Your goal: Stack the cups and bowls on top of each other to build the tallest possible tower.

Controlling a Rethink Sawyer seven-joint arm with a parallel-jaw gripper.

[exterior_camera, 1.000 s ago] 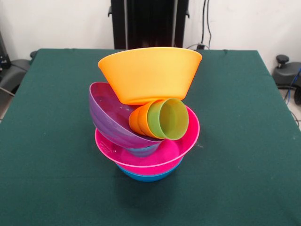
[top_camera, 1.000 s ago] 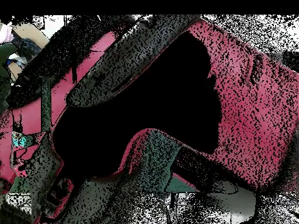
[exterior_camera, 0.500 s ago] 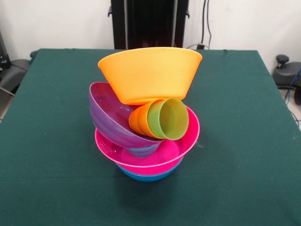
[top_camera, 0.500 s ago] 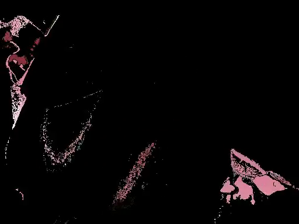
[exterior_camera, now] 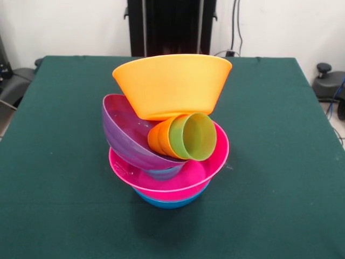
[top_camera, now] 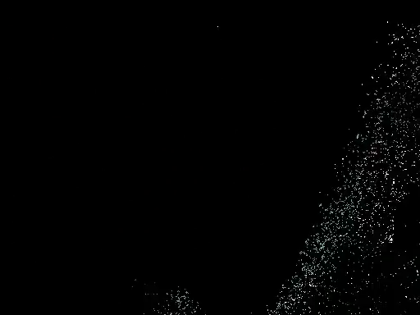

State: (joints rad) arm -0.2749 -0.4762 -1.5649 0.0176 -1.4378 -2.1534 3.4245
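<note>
Well, I cannot see my gripper in either view, so I cannot tell if its fingers are spread or pressed together. The overhead view is almost all black and shows me nothing I can name. From the front view, the tower (exterior_camera: pixel 170 132) stands near the middle of the green table (exterior_camera: pixel 54 162). At the very bottom is a blue bowl (exterior_camera: pixel 168 202), and only a thin strip of it peeks out. A pink bowl (exterior_camera: pixel 188 175) sits in it, wide and open to the top. Inside the pink bowl rests a purple bowl (exterior_camera: pixel 126 135), tipped over on its side so its open mouth faces up and toward the right of the picture. Under the purple bowl there is a bit of something bluish-purple, but I cannot tell what it is. An orange cup (exterior_camera: pixel 156 137) lies on its side, half in the purple bowl, and a green cup (exterior_camera: pixel 193 136) is pushed into it. Both cups point their open mouths toward the camera and a bit to the right. On top of it all sits a big orange bowl (exterior_camera: pixel 171 83), right way up, leaning a little. Its bottom touches the cups and the rim of the purple bowl. Behind the table is a black stand (exterior_camera: pixel 171 27) and a white wall.
</note>
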